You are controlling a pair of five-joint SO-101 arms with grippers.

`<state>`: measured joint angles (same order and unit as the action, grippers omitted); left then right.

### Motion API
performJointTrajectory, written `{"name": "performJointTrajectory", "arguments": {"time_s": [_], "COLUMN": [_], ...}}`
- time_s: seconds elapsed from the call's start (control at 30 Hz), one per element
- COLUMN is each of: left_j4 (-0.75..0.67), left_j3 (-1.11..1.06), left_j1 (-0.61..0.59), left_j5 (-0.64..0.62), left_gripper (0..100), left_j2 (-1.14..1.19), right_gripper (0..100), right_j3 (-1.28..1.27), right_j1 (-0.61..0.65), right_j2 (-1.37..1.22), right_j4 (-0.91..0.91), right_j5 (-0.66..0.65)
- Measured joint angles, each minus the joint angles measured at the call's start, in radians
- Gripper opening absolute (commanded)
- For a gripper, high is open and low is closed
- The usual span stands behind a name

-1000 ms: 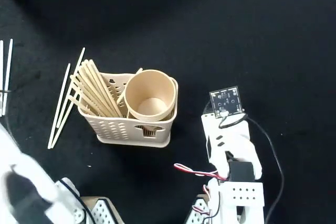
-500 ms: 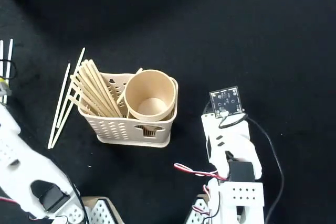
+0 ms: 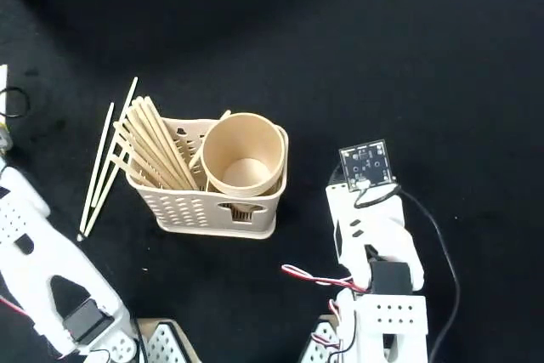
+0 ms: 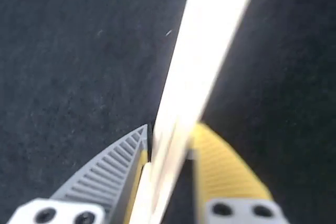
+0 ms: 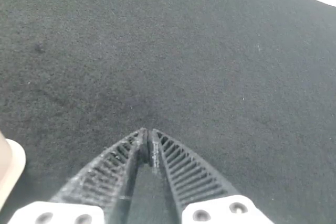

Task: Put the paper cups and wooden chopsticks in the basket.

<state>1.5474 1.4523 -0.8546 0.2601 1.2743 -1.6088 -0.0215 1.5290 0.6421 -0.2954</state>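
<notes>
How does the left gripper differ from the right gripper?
The left gripper is closed on a chopstick; the right gripper is closed on nothing. The left gripper has one yellow finger and one grey; the right gripper's are both dark grey. Both have ribbed fingers and hang over the black table.

The counter [image 3: 382, 65] lies open from 12 to 3 o'clock of the basket [image 3: 204, 206]. Inside the basket, a cup [image 3: 244, 153] fills the 3 o'clock half and leaning chopsticks [image 3: 153, 144] the 9 o'clock half. Loose sticks [image 3: 102, 172] lie just beside it at 9 o'clock. The right arm [image 3: 374, 235] stands at 4 o'clock. The left arm [image 3: 42, 269], jaws clamped on a stick [image 4: 202, 51], is at 8 o'clock.
</notes>
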Motion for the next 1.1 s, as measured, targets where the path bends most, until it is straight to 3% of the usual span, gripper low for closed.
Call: {"name": "performJointTrajectory", "arguments": {"time_s": [0.2,0.63,0.8,1.1], "left_j4": [0.040,0.195,0.201,0.204], "left_j3": [0.201,0.164,-0.051,-0.706], "left_j1": [0.009,0.026,0.026,0.043], "left_j5": [0.006,-0.041,-0.061,-0.064], "left_gripper": [3,3,3,3], "left_j2": [0.144,0.086,-0.046,-0.523], "right_gripper": [1.5,1.4,1.4,1.4], "right_j3": [0.000,0.000,0.000,0.000], "right_j1": [0.000,0.000,0.000,0.000], "right_j2": [0.000,0.000,0.000,0.000], "right_j4": [0.000,0.000,0.000,0.000], "right_j5": [0.000,0.000,0.000,0.000]}}
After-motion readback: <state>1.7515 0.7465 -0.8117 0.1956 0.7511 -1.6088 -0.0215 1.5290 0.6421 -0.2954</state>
